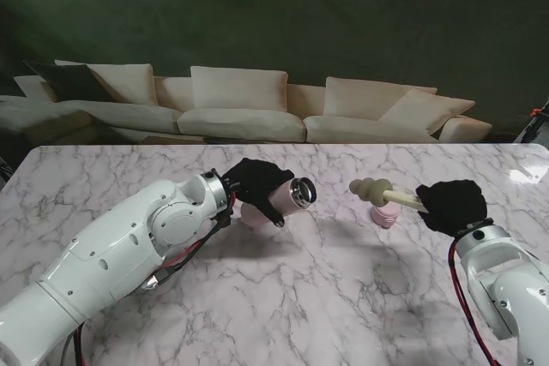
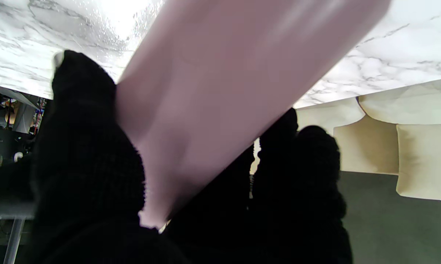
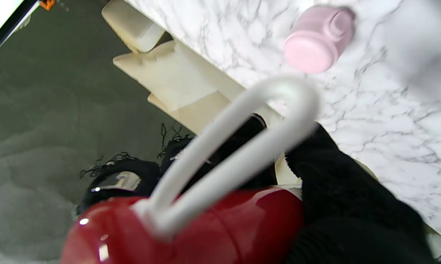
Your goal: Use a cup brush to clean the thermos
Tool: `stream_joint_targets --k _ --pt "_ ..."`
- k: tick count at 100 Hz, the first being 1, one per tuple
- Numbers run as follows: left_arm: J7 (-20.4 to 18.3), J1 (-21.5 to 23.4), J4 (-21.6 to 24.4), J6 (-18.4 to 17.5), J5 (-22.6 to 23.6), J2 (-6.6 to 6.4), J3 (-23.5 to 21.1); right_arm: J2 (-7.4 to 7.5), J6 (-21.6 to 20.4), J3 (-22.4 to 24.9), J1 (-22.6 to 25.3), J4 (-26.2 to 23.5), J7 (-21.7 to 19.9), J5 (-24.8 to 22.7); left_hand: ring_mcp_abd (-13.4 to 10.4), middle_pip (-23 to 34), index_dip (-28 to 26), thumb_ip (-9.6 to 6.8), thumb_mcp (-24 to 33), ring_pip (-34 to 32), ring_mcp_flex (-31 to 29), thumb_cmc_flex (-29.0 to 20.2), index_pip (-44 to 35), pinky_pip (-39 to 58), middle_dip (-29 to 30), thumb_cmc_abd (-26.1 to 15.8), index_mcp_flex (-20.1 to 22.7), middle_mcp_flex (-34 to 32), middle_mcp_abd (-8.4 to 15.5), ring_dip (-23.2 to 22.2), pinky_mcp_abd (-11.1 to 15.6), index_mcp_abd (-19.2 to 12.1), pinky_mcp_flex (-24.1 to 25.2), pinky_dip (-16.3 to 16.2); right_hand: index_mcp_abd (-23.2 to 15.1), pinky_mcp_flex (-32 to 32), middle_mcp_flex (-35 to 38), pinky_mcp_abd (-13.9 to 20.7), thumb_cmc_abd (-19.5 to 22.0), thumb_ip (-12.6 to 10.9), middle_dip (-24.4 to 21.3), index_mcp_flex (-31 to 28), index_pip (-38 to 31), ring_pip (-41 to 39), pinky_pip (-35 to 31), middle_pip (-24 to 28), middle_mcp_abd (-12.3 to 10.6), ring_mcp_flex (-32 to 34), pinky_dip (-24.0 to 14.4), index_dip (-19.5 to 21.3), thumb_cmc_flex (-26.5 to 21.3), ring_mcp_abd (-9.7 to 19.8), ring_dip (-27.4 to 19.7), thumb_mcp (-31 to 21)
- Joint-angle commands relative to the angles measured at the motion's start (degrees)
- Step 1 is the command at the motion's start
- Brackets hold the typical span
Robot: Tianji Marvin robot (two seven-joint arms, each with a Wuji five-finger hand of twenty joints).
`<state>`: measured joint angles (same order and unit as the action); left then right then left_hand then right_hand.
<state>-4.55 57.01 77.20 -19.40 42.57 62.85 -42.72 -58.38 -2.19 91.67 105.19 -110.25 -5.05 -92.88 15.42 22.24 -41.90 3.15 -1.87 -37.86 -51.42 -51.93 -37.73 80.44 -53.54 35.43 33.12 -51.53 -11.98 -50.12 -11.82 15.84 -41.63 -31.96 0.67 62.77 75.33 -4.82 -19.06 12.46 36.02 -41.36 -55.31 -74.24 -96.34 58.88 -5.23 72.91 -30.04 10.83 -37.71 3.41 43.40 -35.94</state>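
My left hand [image 1: 257,182], in a black glove, is shut on a pink thermos [image 1: 287,198] held tilted above the table, its open steel mouth [image 1: 303,191] turned toward my right. In the left wrist view the pink thermos [image 2: 220,91] fills the frame between gloved fingers [image 2: 84,146]. My right hand [image 1: 452,205] is shut on the cup brush; its cream sponge head [image 1: 370,189] points at the thermos mouth, a short gap apart. The right wrist view shows the brush's red handle end [image 3: 191,231] and white loop [image 3: 250,128].
The pink thermos lid [image 1: 385,214] stands on the marble table [image 1: 326,297] under the brush shaft; it also shows in the right wrist view as the lid [image 3: 317,38]. A cream sofa [image 1: 249,109] runs beyond the table's far edge.
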Motion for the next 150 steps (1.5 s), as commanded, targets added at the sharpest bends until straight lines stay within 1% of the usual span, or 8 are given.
stream_joint_targets --k 1,30,54,65,70,86,119,150 --pt "0.2 0.4 1.16 -0.3 0.17 0.03 -0.77 -0.47 1.46 -2.12 1.49 2.07 -1.17 0.0 -3.47 3.76 -2.52 -6.03 22.22 -10.24 -5.48 -19.69 -8.0 2.34 -2.05 -21.48 5.75 -1.94 3.77 -2.58 5.9 -13.2 -0.97 -0.03 1.06 5.18 1.27 0.97 4.48 -0.57 -0.6 -1.17 0.55 -10.48 -18.13 -1.4 3.43 2.62 -0.54 -0.53 -5.19 -0.76 0.76 -2.69" --pt "1.52 1.54 2.4 -0.89 0.82 0.08 -2.26 -0.32 5.94 -9.03 -0.17 6.69 -6.0 0.57 -3.46 3.73 -2.56 -6.09 22.16 -10.15 -5.41 -19.69 -8.01 2.24 -2.05 -21.51 5.73 -1.89 3.85 -2.57 5.95 -13.2 -0.84 -0.05 -0.33 4.97 -0.39 0.85 5.44 -0.58 -2.56 0.06 1.79 -7.45 -16.8 -4.44 4.39 2.51 0.42 -1.31 -4.56 -1.9 -0.79 -1.48" --pt "1.28 1.52 2.43 -1.11 0.86 0.01 -2.33 0.12 9.11 -15.87 -4.49 12.12 -8.25 0.6 -3.46 3.67 -2.55 -6.13 22.11 -10.02 -5.29 -19.66 -7.97 2.1 -2.01 -21.53 5.71 -1.87 3.92 -2.53 5.98 -13.24 -0.71 -0.04 -2.89 3.57 -3.93 -2.72 6.25 -0.91 -5.5 3.64 3.29 4.44 -10.52 -8.23 4.83 2.52 4.53 -2.77 -2.39 -4.76 -6.48 -1.22" --pt "1.14 1.54 2.46 -0.97 0.74 0.01 -2.27 0.13 10.99 -17.9 -5.34 13.31 -8.31 0.97 -3.45 3.65 -2.53 -6.16 22.1 -9.99 -5.29 -19.68 -7.94 2.06 -1.99 -21.55 5.69 -1.87 3.86 -2.52 5.9 -13.2 -0.71 -0.04 -3.38 -0.13 -8.24 -4.76 7.26 -3.34 -7.18 4.47 8.56 15.06 -5.52 -10.9 5.49 2.49 6.43 -0.36 6.69 -6.11 -10.09 -1.32" --pt "1.16 1.58 2.48 -0.94 0.74 0.01 -2.3 0.1 11.77 -18.48 -5.42 13.54 -8.3 0.88 -3.43 3.65 -2.53 -6.18 22.11 -9.98 -5.29 -19.71 -7.94 2.05 -1.99 -21.56 5.71 -1.88 3.9 -2.52 5.88 -13.25 -0.72 -0.04 -3.28 -1.83 -10.59 -5.61 7.41 -6.64 -7.77 4.4 13.56 20.41 -3.26 -11.57 5.69 2.31 6.87 7.26 12.11 -6.61 -10.59 -2.63" --pt "1.23 1.71 2.55 -0.92 0.81 -0.01 -2.5 -0.17 15.69 -20.16 -5.27 13.87 -8.36 0.18 -3.46 3.64 -2.55 -6.2 22.09 -9.95 -5.28 -19.71 -7.95 2.04 -1.99 -21.58 5.72 -1.85 3.87 -2.51 5.88 -13.28 -0.76 -0.06 -3.76 -8.9 -19.07 -12.09 6.24 -7.22 -9.7 9.51 16.39 31.63 5.74 -14.69 6.96 -4.9 8.62 9.01 16.6 -7.55 -11.72 1.52" --pt "0.83 1.6 2.54 -0.82 0.84 -0.08 -2.44 -0.67 18.51 -19.73 -3.59 12.14 -8.43 0.43 -3.45 3.63 -2.57 -6.23 22.08 -9.99 -5.31 -19.68 -7.91 2.05 -1.99 -21.61 5.71 -1.83 3.9 -2.5 5.91 -13.26 -0.82 -0.08 -2.98 -27.38 -37.95 -17.16 6.68 -7.8 -13.29 21.84 19.8 40.14 18.29 -15.16 8.8 -23.03 4.08 9.67 20.8 -8.58 -15.15 10.65" --pt "0.72 1.26 2.26 -0.68 0.63 -0.02 -1.94 -1.33 14.16 -11.53 0.98 5.23 1.21 5.2 -3.48 3.66 -2.59 -6.23 22.05 -9.99 -5.31 -19.66 -7.89 2.03 -2.0 -21.55 5.76 -1.88 3.92 -2.49 5.88 -13.23 -0.76 -0.09 -3.7 -31.98 -38.94 -15.88 6.51 -7.85 -13.53 20.0 19.53 39.83 18.81 -15.32 9.27 -25.78 2.72 9.89 20.07 -9.12 -15.36 11.59"
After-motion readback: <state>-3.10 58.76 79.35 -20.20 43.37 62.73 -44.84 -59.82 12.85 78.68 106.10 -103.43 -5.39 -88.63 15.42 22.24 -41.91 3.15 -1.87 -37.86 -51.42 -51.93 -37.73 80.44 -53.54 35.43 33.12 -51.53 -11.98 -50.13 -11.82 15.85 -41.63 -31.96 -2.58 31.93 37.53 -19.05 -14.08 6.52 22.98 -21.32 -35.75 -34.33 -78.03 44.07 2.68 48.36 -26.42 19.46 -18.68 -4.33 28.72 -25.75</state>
